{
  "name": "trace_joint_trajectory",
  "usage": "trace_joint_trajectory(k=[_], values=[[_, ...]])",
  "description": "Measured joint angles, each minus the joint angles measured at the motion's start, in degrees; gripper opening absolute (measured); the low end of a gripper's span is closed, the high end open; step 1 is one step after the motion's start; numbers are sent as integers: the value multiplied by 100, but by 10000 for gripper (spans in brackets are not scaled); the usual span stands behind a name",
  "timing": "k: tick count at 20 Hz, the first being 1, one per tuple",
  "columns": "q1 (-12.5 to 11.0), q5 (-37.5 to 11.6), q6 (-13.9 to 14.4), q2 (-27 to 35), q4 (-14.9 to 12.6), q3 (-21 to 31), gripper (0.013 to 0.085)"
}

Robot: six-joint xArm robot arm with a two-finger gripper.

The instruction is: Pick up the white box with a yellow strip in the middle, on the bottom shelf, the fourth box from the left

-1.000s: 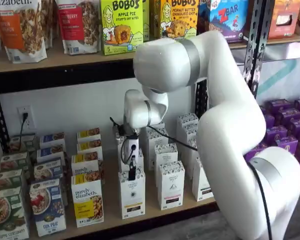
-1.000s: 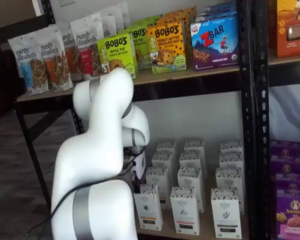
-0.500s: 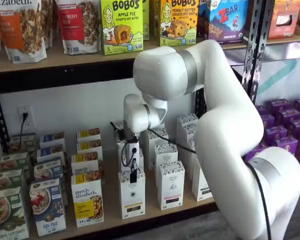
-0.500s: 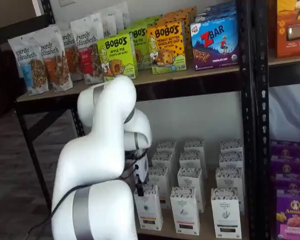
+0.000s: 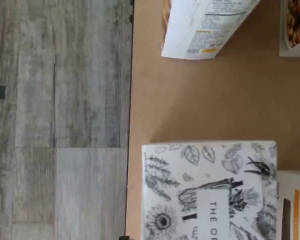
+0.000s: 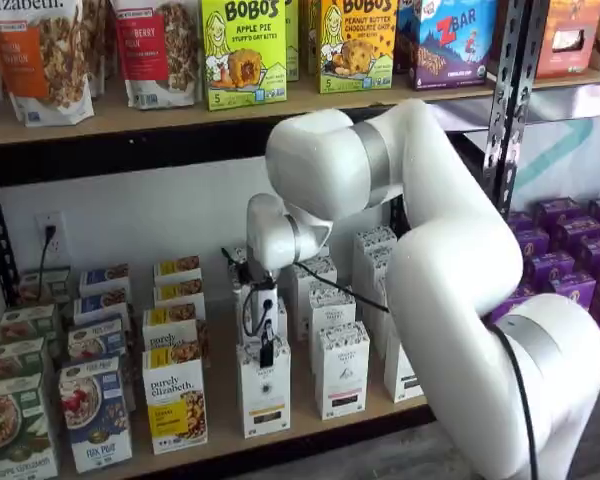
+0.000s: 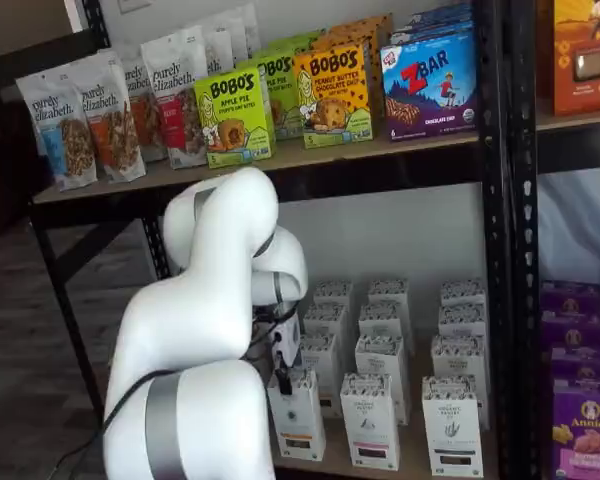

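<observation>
The white box (image 6: 264,395) stands at the front of its row on the bottom shelf (image 6: 220,420); it also shows in the other shelf view as the white box (image 7: 298,418), with a brownish strip low on its front. My gripper (image 6: 267,358) hangs straight down right over its top, with only one black finger plainly showing. The gripper (image 7: 282,385) is spread wide and holds nothing. In the wrist view the box's white top (image 5: 210,190) with its dark leaf pattern lies close below, on the tan board (image 5: 190,100).
Similar white cartons (image 6: 340,368) stand in rows to the right and behind. Yellow-and-white granola boxes (image 6: 175,405) stand just left of the target. The black front beam (image 6: 310,435) edges the shelf, and grey wood floor (image 5: 60,120) lies beyond it.
The arm has sunk lower and the gripper has come down slightly toward the top of the white box. The boxes have not moved.
</observation>
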Motion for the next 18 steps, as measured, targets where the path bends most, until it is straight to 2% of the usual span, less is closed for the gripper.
trace_joint_trajectory(k=[11,18], values=[[-15,232,185,286,-242,-402,850],[-11,242,235,339,-305,-411,850]])
